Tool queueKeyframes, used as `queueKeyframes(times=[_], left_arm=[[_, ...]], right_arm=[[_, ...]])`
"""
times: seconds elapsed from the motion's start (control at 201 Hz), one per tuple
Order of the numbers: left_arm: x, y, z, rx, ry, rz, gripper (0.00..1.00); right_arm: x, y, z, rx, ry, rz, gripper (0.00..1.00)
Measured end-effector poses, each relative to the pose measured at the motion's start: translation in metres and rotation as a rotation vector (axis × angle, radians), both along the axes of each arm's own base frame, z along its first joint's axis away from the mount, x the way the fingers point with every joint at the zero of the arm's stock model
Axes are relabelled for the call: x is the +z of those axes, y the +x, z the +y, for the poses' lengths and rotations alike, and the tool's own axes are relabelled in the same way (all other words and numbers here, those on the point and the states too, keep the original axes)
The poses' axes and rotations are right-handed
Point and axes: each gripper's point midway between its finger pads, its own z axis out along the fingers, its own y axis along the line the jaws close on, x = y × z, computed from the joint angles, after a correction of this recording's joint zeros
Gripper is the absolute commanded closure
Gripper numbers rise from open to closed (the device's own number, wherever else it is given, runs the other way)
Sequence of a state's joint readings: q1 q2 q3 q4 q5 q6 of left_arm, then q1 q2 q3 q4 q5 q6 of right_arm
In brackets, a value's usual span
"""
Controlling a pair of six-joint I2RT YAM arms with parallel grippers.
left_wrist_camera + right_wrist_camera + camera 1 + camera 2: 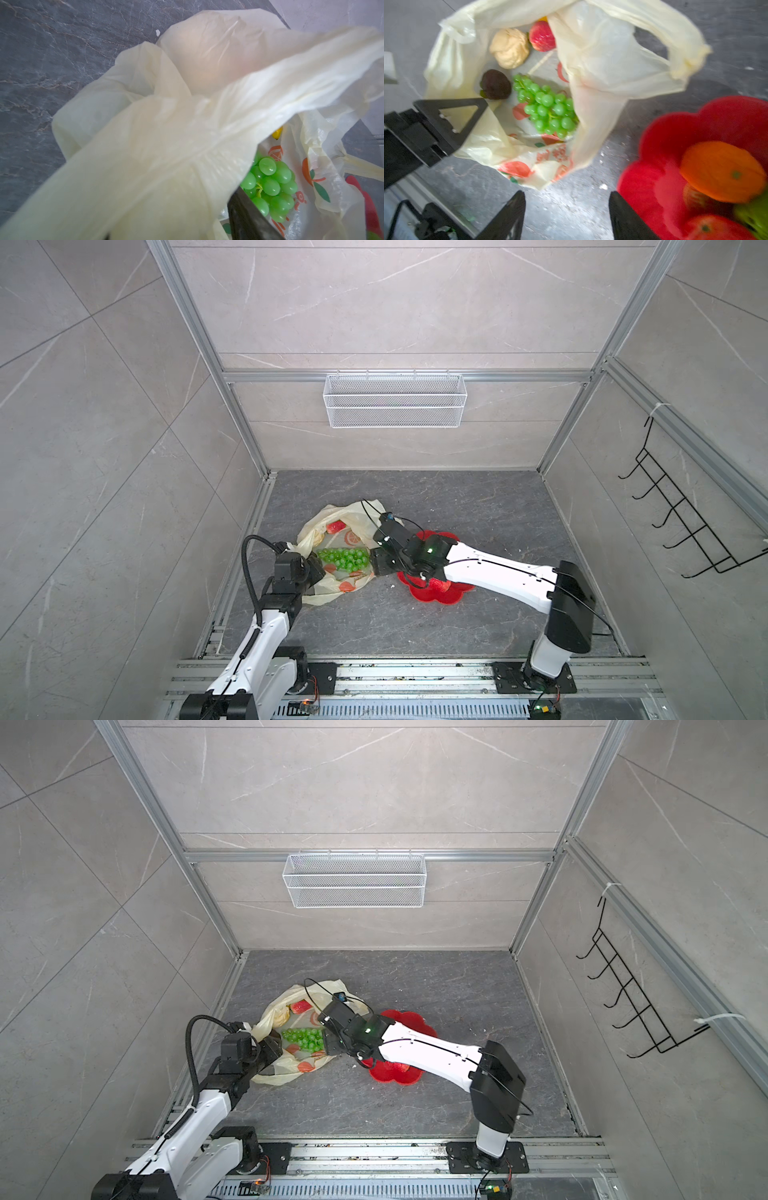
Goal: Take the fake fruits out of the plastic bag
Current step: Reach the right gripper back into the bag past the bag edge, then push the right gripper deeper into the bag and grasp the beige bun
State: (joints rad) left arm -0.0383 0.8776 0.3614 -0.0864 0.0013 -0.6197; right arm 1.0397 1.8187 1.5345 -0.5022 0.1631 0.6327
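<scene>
Right, the thin crinkly pale-yellow translucent plastic bag [318, 595] with orange-red fruit prints lies on the dark grey marble-look tabletop [415, 626], left of centre in both top views, mouth open upward. Inside it are a glossy green plastic grape bunch [344, 558] in the middle, a red plastic strawberry [336, 526] and a beige walnut-like ball [509, 48] at the far end, and a dark round fruit [495, 84] beside the grapes. A yellow tip [277, 134] peeks out, probably the banana. So several fakes are not yet out.

The left end effector [316, 565] sits at the bag's left rim. One black triangular finger lies against the film, and film drapes over its wrist view. It is likely there to pin or lift the rim so the mouth gapes. Whether it is clamped on the film, cannot tell.

The right end effector [567, 194] hovers over bare tabletop between bag and plate, fingers apart, nothing between them. It is probably lined up for the next reach, the grapes being the nearest fruit.

The red flower-shaped plastic plate [428, 599] is just beside the bag, partly under the right arm. It carries a round plastic orange [722, 170], a green fruit [753, 212] and a red fruit [712, 228], so it reads as the drop spot, close for short transfers.

Risk: the thin film may snag a finger and drag the bag.
</scene>
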Motion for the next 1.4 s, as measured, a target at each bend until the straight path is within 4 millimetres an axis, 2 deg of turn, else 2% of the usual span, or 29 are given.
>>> queueKeyframes(times=[0.144,0.219,0.368,0.463,0.572,0.662,0.836,0.995,1.18,1.289,1.399], left_arm=[[0.009,0.001,0.000,-0.001,0.001,-0.034,0.62],[0.009,0.000,0.000,-0.001,0.003,-0.033,0.67],[0.005,-0.003,0.005,0.022,0.016,-0.012,0.83],[0.003,-0.006,0.009,0.049,0.020,0.001,0.89],[0.009,-0.013,0.013,0.083,0.012,-0.027,0.92],[0.017,-0.020,0.015,0.102,0.000,-0.060,0.93],[0.025,-0.034,0.015,0.115,-0.017,-0.081,0.94],[0.021,-0.042,0.015,0.115,-0.025,-0.061,0.96],[0.010,-0.049,0.011,0.097,-0.041,-0.031,0.97],[0.013,-0.050,0.009,0.091,-0.047,-0.055,0.98],[0.018,-0.050,0.008,0.086,-0.052,-0.076,0.97]], right_arm=[[-0.007,0.018,0.038,0.016,0.037,-0.005,0.33],[-0.012,0.028,0.055,0.021,0.037,-0.009,0.33],[-0.023,0.047,0.094,0.043,0.057,-0.019,0.33],[-0.036,0.057,0.115,0.053,0.061,-0.009,0.33],[-0.056,0.066,0.135,0.063,0.060,0.001,0.28],[-0.073,0.071,0.144,0.069,0.049,0.010,0.22],[-0.098,0.081,0.161,0.069,0.052,0.006,0.19],[-0.100,0.090,0.173,0.065,0.086,-0.018,0.17],[-0.103,0.098,0.174,0.037,0.130,0.006,0.09],[-0.096,0.105,0.179,0.023,0.198,0.029,0.04],[-0.095,0.110,0.181,0.002,0.239,0.050,0.03]])
